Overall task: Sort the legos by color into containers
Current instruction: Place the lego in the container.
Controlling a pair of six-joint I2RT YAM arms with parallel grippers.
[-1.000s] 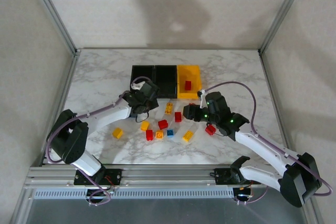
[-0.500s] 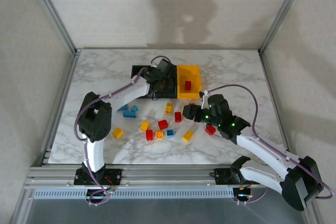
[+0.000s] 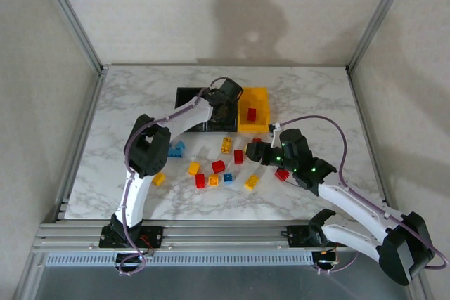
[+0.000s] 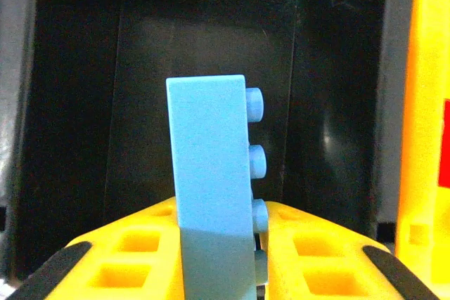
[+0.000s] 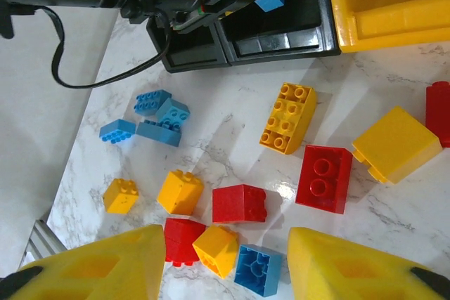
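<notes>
The light blue plastic brick [image 4: 211, 173] stands tall and thin, with round bumps on its right side. The left gripper [image 4: 218, 258] squeezes its bottom end tight between two yellow fingers. It holds the brick over the black plastic bin [image 4: 211, 40] that sits just beside the yellow plastic bin [image 3: 264, 102]. A small red brick [image 3: 251, 113] lies in the yellow bin. The right gripper [image 5: 218, 265] hangs with its fingers spread apart, gripping nothing, above loose red, blue and yellow-orange bricks [image 5: 239, 204] on the white marble table [image 3: 126, 117].

Three containers [image 3: 184, 103] — two black, one yellow — and about sixteen legos [image 3: 218, 166] in red, yellow, blue.
</notes>
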